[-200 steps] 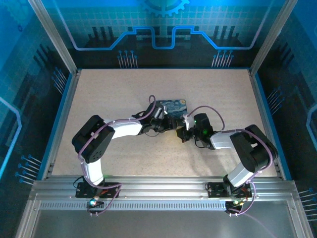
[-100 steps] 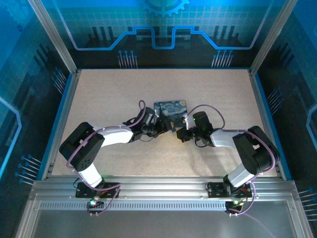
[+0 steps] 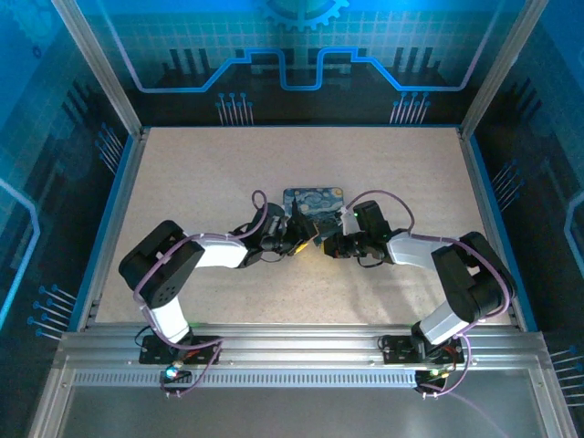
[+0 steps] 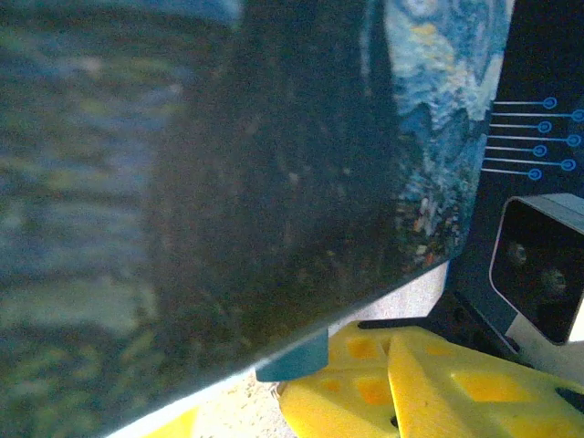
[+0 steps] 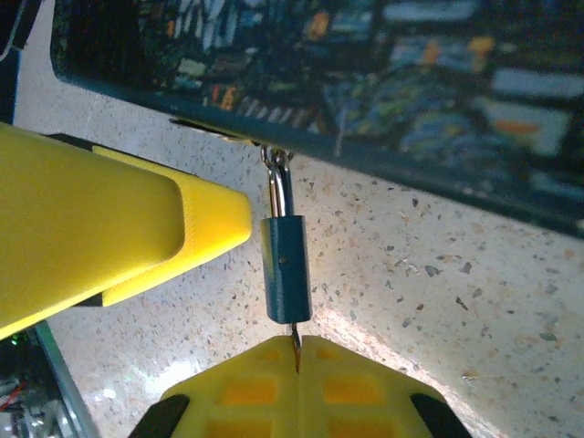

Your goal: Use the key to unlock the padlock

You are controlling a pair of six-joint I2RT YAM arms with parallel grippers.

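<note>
The padlock is a small dark-blue cylinder whose thin silver shackle hooks into the front edge of the starry-night tin. The thin dark key is pinched between the yellow fingers of my right gripper, and its tip enters the padlock's underside. A yellow finger of the left gripper lies close beside the padlock, on its left, apart from it. In the left wrist view the padlock peeks out under the tin. From above, my left gripper and right gripper meet at the tin's near edge.
The tin lies mid-table on the speckled tabletop. Blue-lit walls and metal rails enclose the table. The right wrist camera housing sits just behind the right fingers.
The left arm's elbow dropped and swung left, with its gripper staying at the tin's near edge. The right gripper stayed almost in place at the padlock.
</note>
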